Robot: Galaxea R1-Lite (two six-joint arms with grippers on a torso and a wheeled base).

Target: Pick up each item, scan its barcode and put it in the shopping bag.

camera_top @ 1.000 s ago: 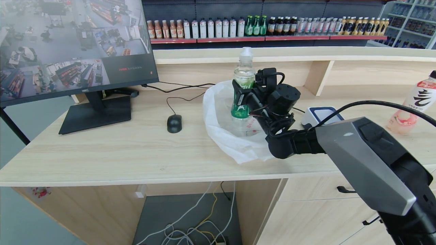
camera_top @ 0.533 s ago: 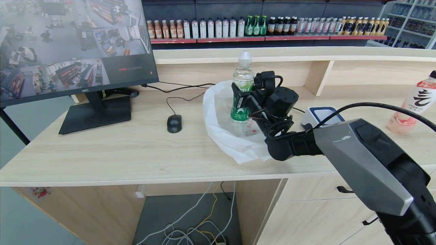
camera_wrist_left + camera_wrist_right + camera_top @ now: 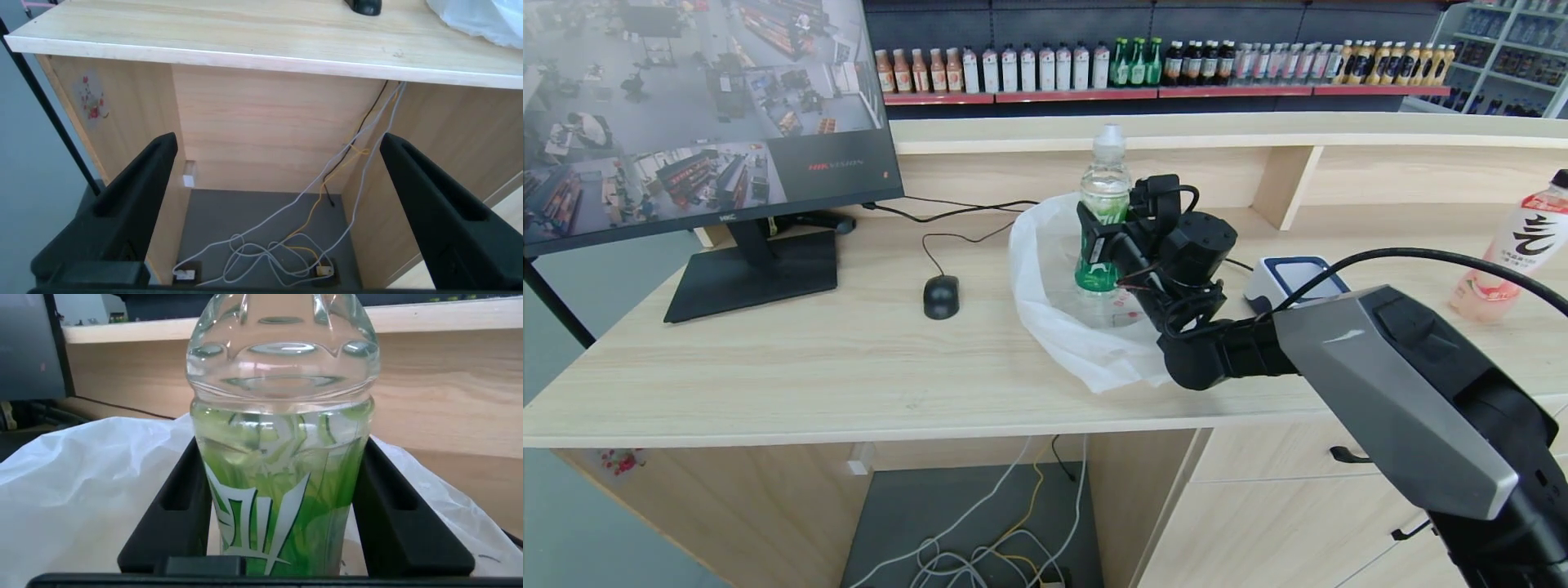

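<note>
Gripping 1 bottle (image 3: 1106,175) upright in the right gripper's (image 3: 1098,238) clamped fingers, long axis vertical, base down in the mouth of the white bag (image 3: 1054,327) directly beneath, with the left gripper (image 3: 278,145) spread-fingered, low before the counter (image 3: 809,367).

The clear plastic bottle (image 3: 1104,214) is showing a green label with white markings and a white cap. The black right claw (image 3: 282,514) is contrasting with the translucent white plastic shopping bag (image 3: 1054,310). The pale bench (image 3: 809,359) is displaying a wood-grain pattern. The computer mouse (image 3: 941,296) is showing black.
</note>
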